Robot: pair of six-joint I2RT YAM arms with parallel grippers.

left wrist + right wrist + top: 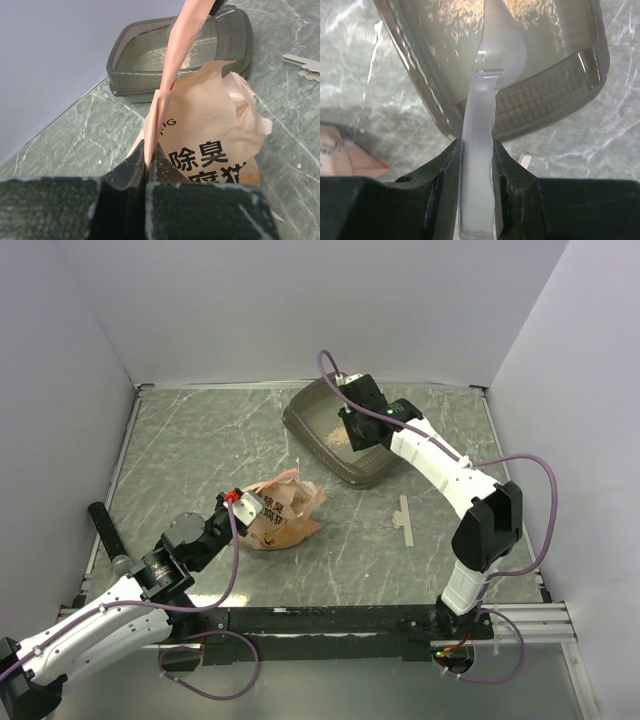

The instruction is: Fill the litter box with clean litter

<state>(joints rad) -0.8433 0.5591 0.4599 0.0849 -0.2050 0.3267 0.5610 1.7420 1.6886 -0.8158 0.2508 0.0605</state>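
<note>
The grey-brown litter box stands at the back centre of the table, also seen in the left wrist view. A thin scatter of tan litter lies on its floor. My right gripper hangs over the box. In its own view the right gripper is shut on the handle of a translucent white scoop, whose head reaches into the litter box. The orange-pink printed bag lies crumpled left of centre. My left gripper is shut on an upright fold of the bag.
A white strip lies flat on the table right of the bag, also seen in the left wrist view. White walls close in the left, back and right sides. The table is green marbled stone.
</note>
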